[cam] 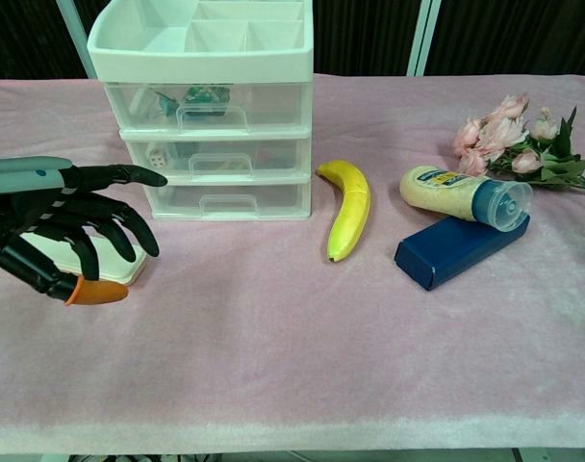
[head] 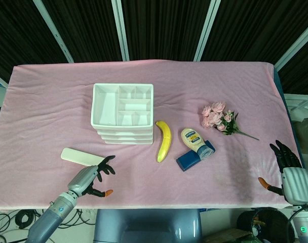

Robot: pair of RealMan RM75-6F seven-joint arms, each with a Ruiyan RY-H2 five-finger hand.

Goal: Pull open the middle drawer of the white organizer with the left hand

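Note:
The white organizer (head: 122,113) (cam: 209,106) stands left of centre, with three clear drawers all closed. Its middle drawer (cam: 216,159) has a small handle at the front. My left hand (head: 91,178) (cam: 60,224) hovers at the near left, fingers spread and pointing toward the organizer, holding nothing and still apart from the drawers. My right hand (head: 291,170) hovers at the table's near right corner, fingers spread, empty; the chest view does not show it.
A flat white bar (head: 82,157) (cam: 114,262) lies beneath my left hand. A banana (head: 163,140) (cam: 347,210) lies right of the organizer. A mayonnaise bottle (head: 195,141) leans on a blue box (cam: 456,249). Pink flowers (head: 220,118) lie further right.

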